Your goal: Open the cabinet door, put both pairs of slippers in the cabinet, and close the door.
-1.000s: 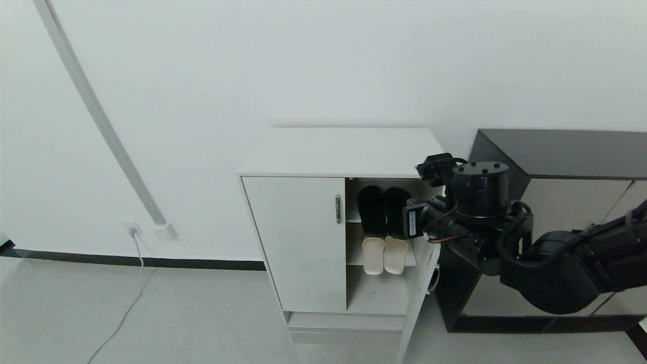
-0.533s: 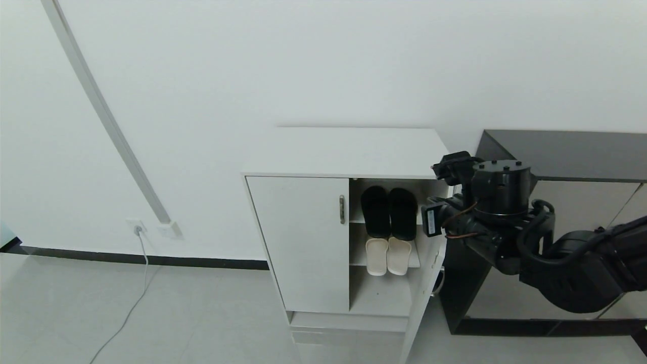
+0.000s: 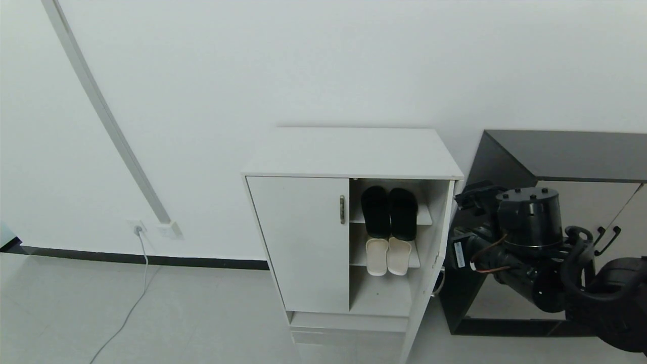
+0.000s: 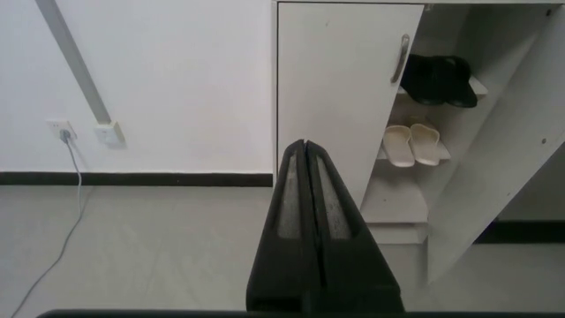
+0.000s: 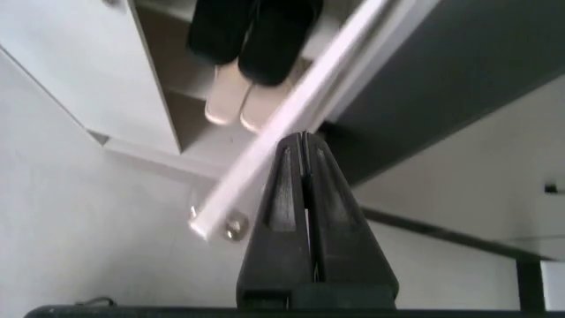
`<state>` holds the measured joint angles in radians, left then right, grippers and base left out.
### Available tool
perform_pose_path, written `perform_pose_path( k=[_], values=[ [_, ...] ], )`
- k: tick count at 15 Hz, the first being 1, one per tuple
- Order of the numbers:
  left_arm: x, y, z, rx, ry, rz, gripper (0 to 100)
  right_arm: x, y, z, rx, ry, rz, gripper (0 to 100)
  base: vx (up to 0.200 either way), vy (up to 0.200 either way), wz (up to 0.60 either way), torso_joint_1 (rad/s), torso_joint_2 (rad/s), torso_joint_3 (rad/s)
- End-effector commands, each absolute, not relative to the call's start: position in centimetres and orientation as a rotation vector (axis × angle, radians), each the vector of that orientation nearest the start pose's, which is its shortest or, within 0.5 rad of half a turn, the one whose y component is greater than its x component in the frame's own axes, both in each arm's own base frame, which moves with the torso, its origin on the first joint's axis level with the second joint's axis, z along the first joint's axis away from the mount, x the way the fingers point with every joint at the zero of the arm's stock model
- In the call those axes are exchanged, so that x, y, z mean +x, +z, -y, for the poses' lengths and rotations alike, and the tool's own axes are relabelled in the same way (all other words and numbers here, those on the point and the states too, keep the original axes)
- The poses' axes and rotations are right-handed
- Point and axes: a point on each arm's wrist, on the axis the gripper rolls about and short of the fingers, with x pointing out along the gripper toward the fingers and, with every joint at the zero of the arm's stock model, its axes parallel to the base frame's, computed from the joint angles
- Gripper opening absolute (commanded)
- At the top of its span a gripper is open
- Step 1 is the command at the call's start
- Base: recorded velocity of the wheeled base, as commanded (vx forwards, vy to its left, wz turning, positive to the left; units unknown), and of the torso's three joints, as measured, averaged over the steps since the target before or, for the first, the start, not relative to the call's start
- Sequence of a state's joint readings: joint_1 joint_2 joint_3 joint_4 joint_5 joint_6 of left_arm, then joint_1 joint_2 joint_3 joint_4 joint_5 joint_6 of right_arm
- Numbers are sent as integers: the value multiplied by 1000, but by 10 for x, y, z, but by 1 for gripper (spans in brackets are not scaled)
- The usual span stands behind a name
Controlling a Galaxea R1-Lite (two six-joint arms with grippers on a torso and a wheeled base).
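With the black slippers (image 3: pixel 389 212) and white slippers (image 3: pixel 387 256) shelved in the cabinet (image 3: pixel 354 151) beyond the right hand (image 5: pixel 305 140), its fingers (image 5: pixel 284 190) pressed together just beside the edge of the open door (image 5: pixel 291 115), door closing was judged the step in hand, requiring a push against the door's outer face.

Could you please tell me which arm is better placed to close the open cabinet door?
Probably the right. The right gripper sits close by the edge of the open door, while the left gripper hangs farther back, in front of the closed door.
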<state>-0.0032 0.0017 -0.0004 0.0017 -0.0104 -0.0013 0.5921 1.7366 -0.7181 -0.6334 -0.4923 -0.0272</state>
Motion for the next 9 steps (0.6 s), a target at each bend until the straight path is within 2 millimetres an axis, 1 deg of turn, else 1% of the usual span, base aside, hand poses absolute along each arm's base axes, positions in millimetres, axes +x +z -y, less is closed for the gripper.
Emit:
perform_pose_path(
  k=[1, 5, 9],
  values=[
    [-23, 75, 0, -2, -14, -5, 0, 250, 139, -156, -238, 105, -363, 0, 0, 0, 0, 0, 0, 0],
    [-23, 76, 0, -2, -12, -3, 0, 257, 120, -162, -236, 112, -414, 0, 0, 0, 0, 0, 0, 0],
    [-23, 75, 0, -3, -12, -5, 0, 265, 110, -174, -196, 135, -398, 0, 0, 0, 0, 0, 0, 0]
  ],
)
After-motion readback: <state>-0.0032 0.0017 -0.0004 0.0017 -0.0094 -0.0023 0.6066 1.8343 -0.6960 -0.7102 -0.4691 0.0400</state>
